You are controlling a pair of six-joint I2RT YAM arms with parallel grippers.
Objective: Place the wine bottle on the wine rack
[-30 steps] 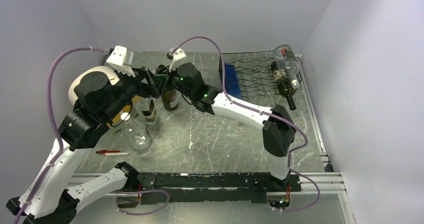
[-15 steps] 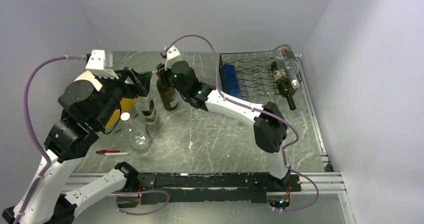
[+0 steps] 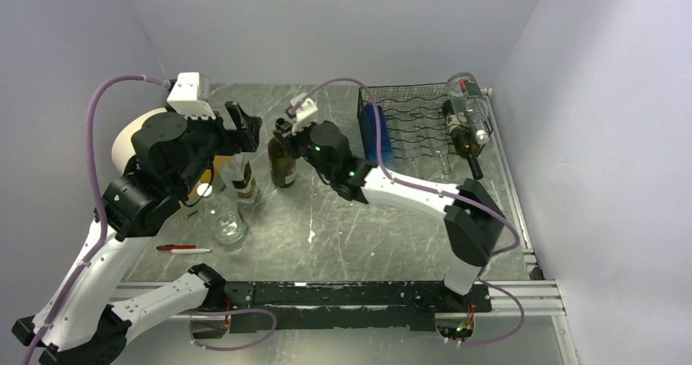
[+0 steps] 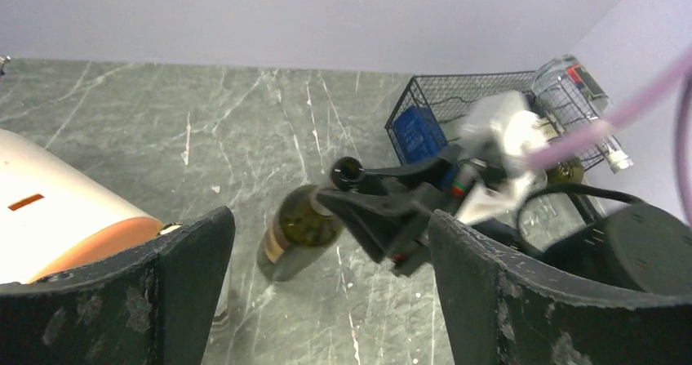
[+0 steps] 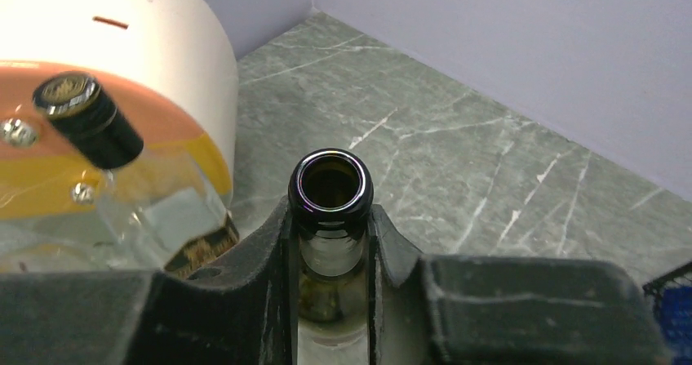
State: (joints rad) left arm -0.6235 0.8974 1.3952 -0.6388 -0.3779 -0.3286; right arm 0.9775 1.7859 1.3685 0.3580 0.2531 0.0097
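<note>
Wine bottle (image 3: 282,162) stands upright left of the bench's (image 3: 367,226) middle, well apart from the wine rack (image 3: 420,124) in the far right corner. Your right claw (image 5: 330,222) pinches its neck, and your left claw (image 3: 246,126) hangs spread just beside it.

No text legible. Gold emblem on black cap (image 5: 82,116) of clear bottle (image 5: 155,218), 9 o'clock, too blurred to read. Pale label (image 4: 274,244) on green wine bottle (image 4: 303,224) unreadable.

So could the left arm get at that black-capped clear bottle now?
Probably yes: the left end effector stands open close by the clear bottle, nothing seen between them, though the right end effector grips the green bottle close beside.
</note>
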